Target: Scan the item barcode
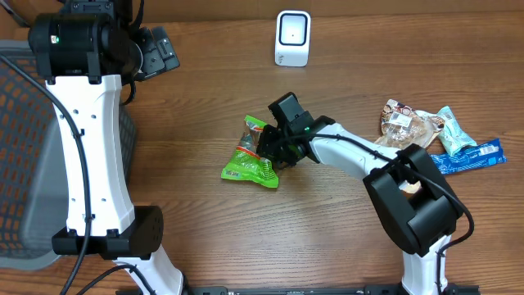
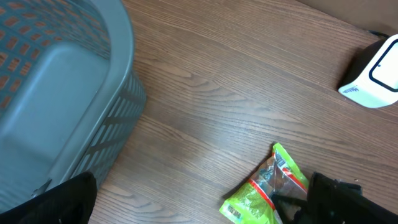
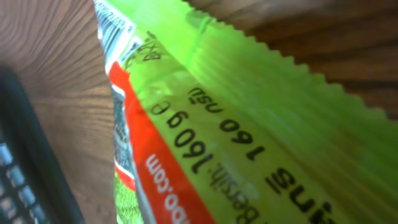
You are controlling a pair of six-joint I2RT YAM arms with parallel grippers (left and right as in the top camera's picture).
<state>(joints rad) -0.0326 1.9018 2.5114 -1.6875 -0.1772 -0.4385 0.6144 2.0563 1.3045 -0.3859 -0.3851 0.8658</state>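
Pickup step: the right gripper [image 1: 268,149] is clamped on the green snack packet [image 1: 248,161] mid-table. Next it likely must lift and turn the barcode [image 2: 234,213] toward the white scanner [image 1: 292,38]. The left gripper [image 1: 160,49] hangs spread wide, empty

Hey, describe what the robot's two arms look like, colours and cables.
Both the left arm and right arm have white links joined by bulky black joint housings, with black cables running alongside. The right tool is black, with a small green light behind it.

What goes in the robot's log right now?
right gripper: shut on green packet | left gripper: open | scanner: not yet reached
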